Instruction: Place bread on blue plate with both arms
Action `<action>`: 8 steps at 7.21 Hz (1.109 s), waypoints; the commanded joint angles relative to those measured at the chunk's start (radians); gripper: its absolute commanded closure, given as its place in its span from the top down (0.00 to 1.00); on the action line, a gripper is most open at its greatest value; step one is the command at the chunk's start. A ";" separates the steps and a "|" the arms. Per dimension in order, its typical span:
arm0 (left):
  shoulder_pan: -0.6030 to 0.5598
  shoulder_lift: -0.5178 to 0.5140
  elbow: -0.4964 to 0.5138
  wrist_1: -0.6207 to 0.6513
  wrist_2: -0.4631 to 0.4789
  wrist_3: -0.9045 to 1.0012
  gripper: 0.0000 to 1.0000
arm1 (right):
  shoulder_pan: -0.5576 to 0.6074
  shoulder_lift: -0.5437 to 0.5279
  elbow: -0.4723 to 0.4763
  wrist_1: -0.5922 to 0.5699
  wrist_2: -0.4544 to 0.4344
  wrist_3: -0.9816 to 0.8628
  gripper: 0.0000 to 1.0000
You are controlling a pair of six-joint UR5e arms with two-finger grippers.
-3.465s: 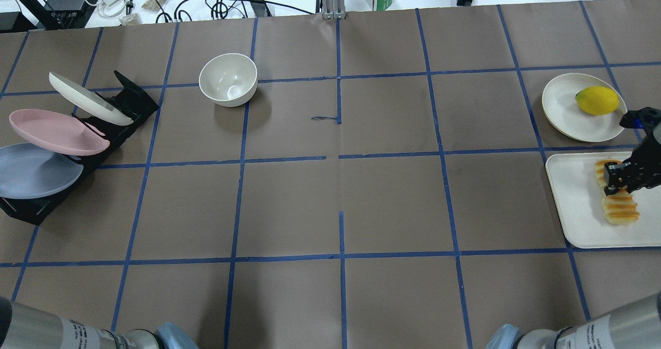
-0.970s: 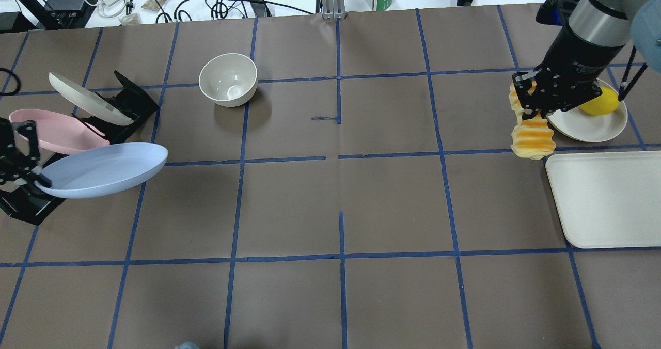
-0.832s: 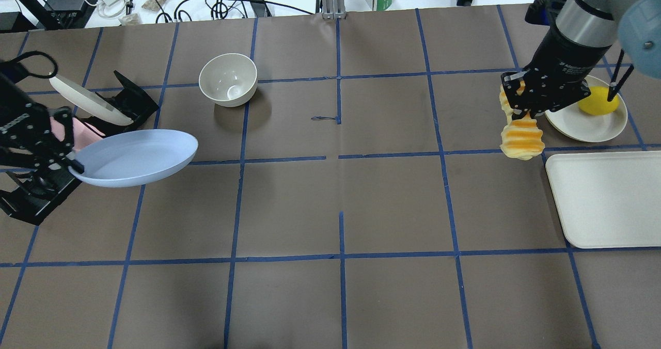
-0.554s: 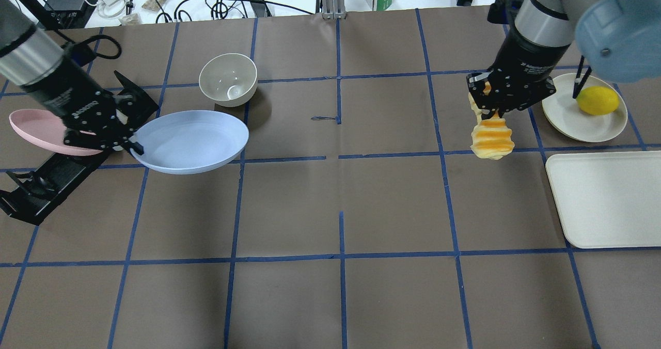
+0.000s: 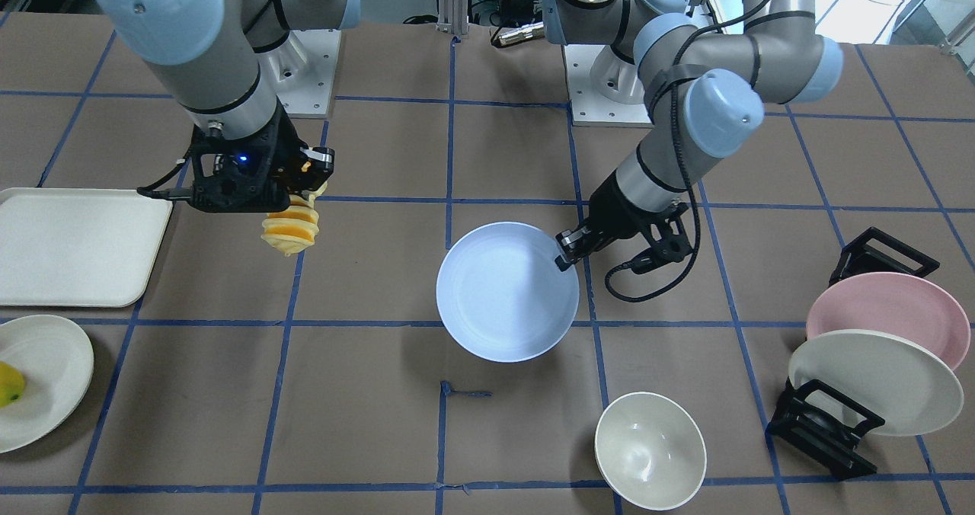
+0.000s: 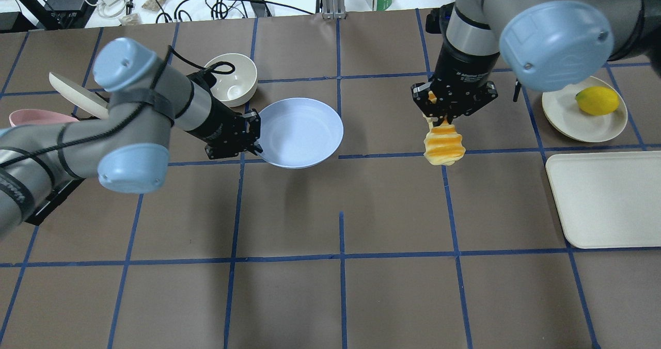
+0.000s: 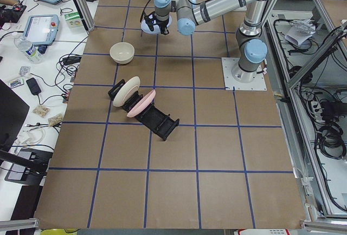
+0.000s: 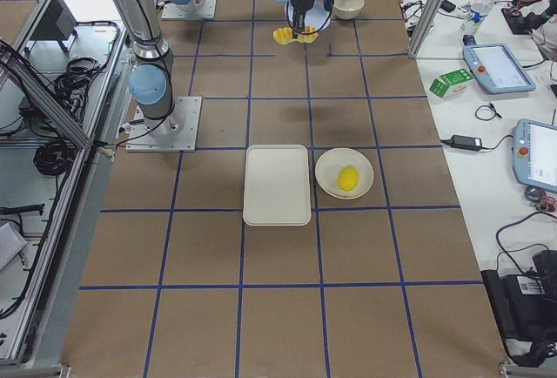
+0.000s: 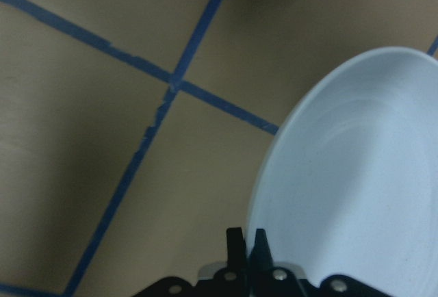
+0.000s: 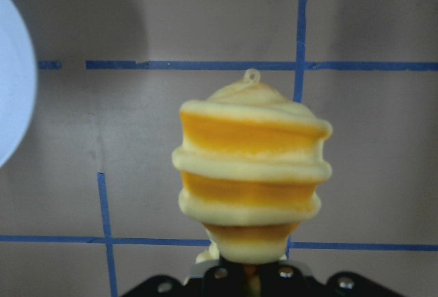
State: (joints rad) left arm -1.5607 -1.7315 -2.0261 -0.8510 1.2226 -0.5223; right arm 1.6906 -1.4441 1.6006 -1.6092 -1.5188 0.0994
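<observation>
The blue plate (image 6: 300, 131) hangs level above the table's middle, and my left gripper (image 6: 256, 151) is shut on its rim. It also shows in the front view (image 5: 506, 290) and the left wrist view (image 9: 356, 187). My right gripper (image 6: 442, 115) is shut on the bread (image 6: 443, 145), a ridged yellow-orange loaf that hangs level above the table to the plate's right. The bread also shows in the front view (image 5: 290, 229) and fills the right wrist view (image 10: 252, 177). A gap of table lies between plate and bread.
A cream bowl (image 6: 235, 78) stands just behind my left forearm. A black rack (image 5: 823, 427) holds a pink plate (image 5: 887, 313) and a cream plate (image 5: 874, 382). A white tray (image 6: 607, 199) lies at the right, with a yellow fruit (image 6: 597, 100) on a cream plate (image 6: 565, 114) behind it.
My left arm took the blue plate off the rack and carried it right to the table's middle. My right arm lifted the bread off the tray and carried it left toward the plate.
</observation>
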 commanded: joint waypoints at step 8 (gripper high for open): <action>-0.137 -0.143 -0.054 0.334 0.132 -0.059 1.00 | 0.146 0.221 -0.002 -0.305 0.011 0.075 0.00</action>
State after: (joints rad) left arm -1.6988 -1.9085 -2.0974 -0.4856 1.3408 -0.5833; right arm 1.8321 -1.2491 1.5983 -1.8717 -1.5120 0.1682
